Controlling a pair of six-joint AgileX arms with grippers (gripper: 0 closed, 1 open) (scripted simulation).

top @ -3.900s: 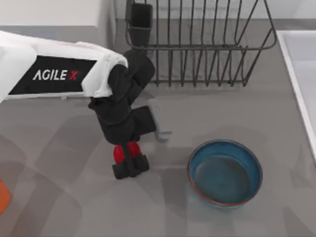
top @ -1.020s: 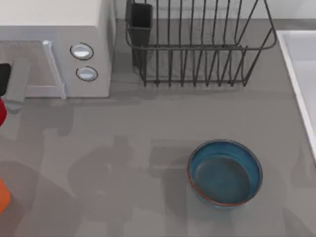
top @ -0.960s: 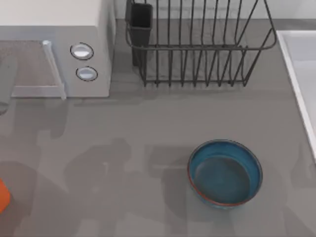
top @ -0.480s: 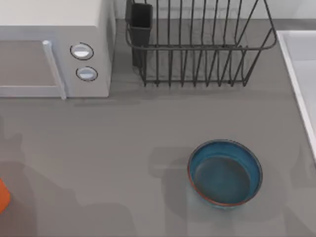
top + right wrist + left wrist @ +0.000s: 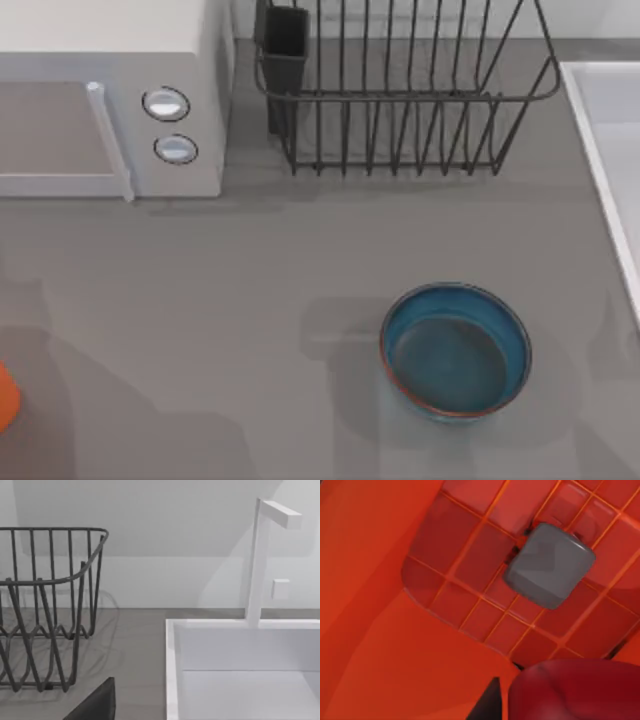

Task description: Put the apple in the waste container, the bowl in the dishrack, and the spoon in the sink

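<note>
Hovering inside the orange waste container (image 5: 375, 630), at 8 o'clock on the table, with the left gripper (image 5: 520, 707) pinched narrow around the apple (image 5: 580, 690). Risk on release: bouncing off the grey block (image 5: 550, 565) below, or sticking to a pad. Parked near the sink (image 5: 240, 650) at 3 o'clock, the right gripper (image 5: 95, 705), grip impossible to tell.
</note>
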